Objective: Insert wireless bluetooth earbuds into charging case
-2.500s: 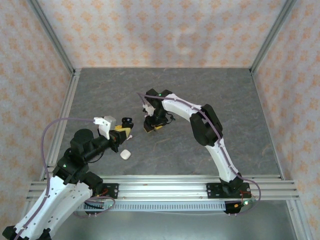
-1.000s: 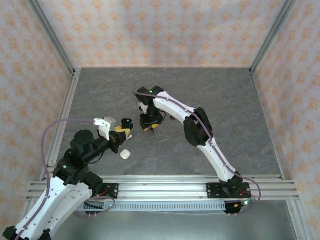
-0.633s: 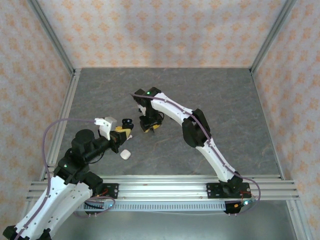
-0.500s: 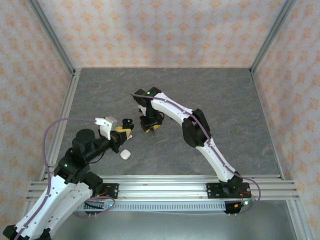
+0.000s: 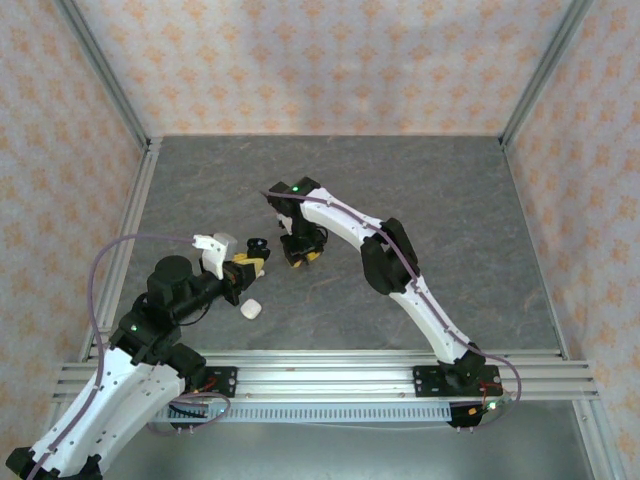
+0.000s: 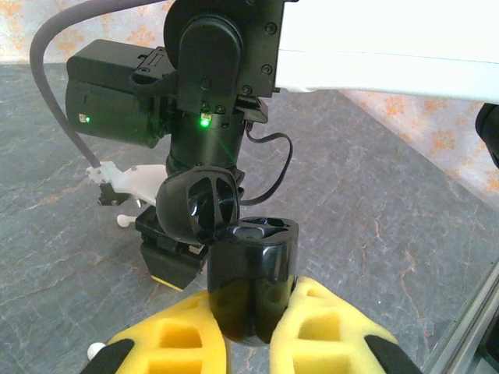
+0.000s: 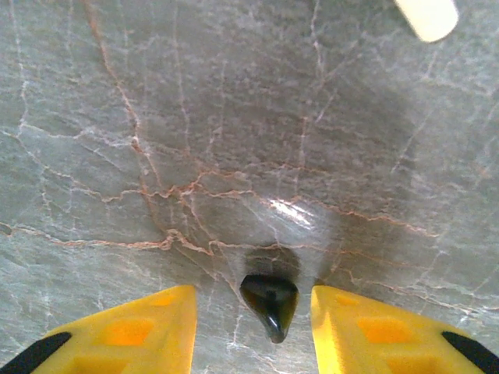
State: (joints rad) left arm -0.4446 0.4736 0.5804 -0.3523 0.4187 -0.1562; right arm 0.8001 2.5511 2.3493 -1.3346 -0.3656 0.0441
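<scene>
Left gripper clenched, right gripper released
Left grasps the open black charging case. Right's fingers stand apart around 1 black earbud on the table, untouched.

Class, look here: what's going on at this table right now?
Two robot arms are working with earbuds. The left gripper is clamped on a black charging case whose lid stands open. The right gripper points down at the table, its jaws apart on either side of a black earbud lying there, with gaps on both sides. A small white object lies near the left arm.
</scene>
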